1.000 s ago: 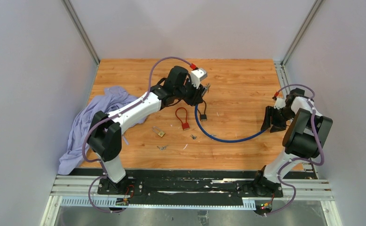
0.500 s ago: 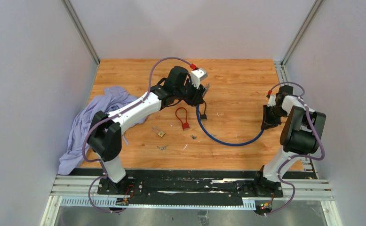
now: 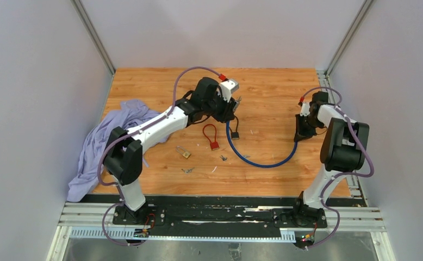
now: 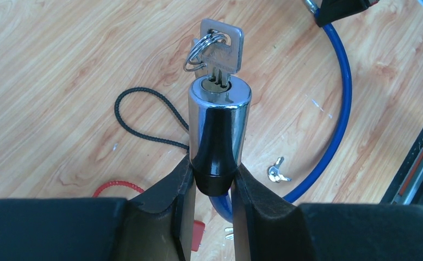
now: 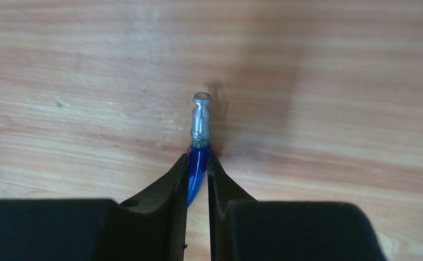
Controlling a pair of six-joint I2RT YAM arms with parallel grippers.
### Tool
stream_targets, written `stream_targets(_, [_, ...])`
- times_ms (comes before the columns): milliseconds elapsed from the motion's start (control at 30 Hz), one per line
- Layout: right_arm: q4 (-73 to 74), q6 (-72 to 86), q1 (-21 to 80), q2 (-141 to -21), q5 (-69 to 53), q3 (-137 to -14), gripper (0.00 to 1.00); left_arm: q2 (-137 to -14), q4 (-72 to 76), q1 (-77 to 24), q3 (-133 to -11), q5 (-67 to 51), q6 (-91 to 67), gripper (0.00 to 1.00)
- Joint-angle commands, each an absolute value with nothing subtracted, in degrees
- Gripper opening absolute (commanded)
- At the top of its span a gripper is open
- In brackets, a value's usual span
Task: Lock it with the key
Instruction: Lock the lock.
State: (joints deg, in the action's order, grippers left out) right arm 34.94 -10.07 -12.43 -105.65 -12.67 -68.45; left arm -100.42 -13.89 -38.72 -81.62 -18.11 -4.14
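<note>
Clamping the chrome lock barrel, key inserted, is the left gripper; the right gripper pinches the blue cable behind its metal pin

No lettering, brand, number or sign can be read in any of the views. The flat head of the key standing in the chrome lock cylinder shows bare metal with no legible stamp. The brass padlock and the red padlock appear too small from above for any marking to be made out.
</note>
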Motion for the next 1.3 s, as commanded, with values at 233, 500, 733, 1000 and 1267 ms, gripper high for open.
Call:
stream_targets(233, [25.16, -15.97, -7.04, -101.06, -30.63, -66.12, 0.01, -105.54, -15.05, -39.06, -87.14, -16.65, -9.16, 0.00])
stream_targets(500, [19.46, -19.38, -1.48, -93.21, -37.91, -61.92, 0.01, -108.63, -15.84, -41.74, -89.67, -11.98, -7.32, 0.00])
stream_targets(733, [12.35, -19.99, 3.43, -88.79, -40.61, -58.62, 0.01, -112.08, -15.48, -43.06, -91.61, -10.03, -5.80, 0.00])
stream_targets(1000, [7.84, -18.81, 8.45, -86.67, -41.70, -57.63, 0.01, -115.00, -15.35, -43.68, -93.30, -7.57, -2.89, 0.00])
stream_targets(1267, [7.57, -18.07, 9.93, -87.50, -42.98, -57.52, 0.01, -116.89, -15.47, -44.03, -94.74, -6.85, -2.72, 0.00])
